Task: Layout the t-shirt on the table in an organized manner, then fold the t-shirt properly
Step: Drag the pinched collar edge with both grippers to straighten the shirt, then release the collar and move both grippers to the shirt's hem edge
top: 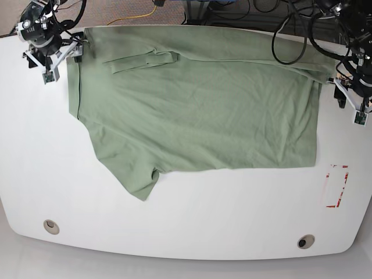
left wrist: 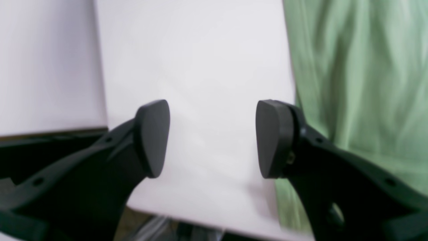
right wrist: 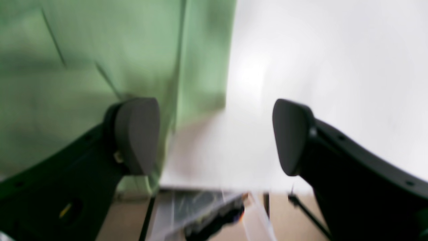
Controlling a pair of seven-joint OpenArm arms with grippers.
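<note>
The pale green t-shirt point(top: 197, 110) lies spread over the far half of the white table point(top: 186, 226). One sleeve points toward the front left, and the other is folded onto the cloth near the far edge. In the base view my right gripper point(top: 74, 51) sits at the t-shirt's far-left corner. In the right wrist view my right gripper point(right wrist: 214, 137) is open and empty, with the t-shirt point(right wrist: 83, 50) behind its left finger. My left gripper point(top: 339, 83) is at the cloth's right edge. In the left wrist view my left gripper point(left wrist: 213, 139) is open over bare table point(left wrist: 194, 67), with the t-shirt point(left wrist: 361, 83) to its right.
A red tape rectangle point(top: 337, 186) marks the table's right side. Two round grommet holes point(top: 51, 226) point(top: 306, 240) sit near the front edge. Cables point(top: 290, 23) hang behind the far edge. Both wrist views show the table edge with floor below.
</note>
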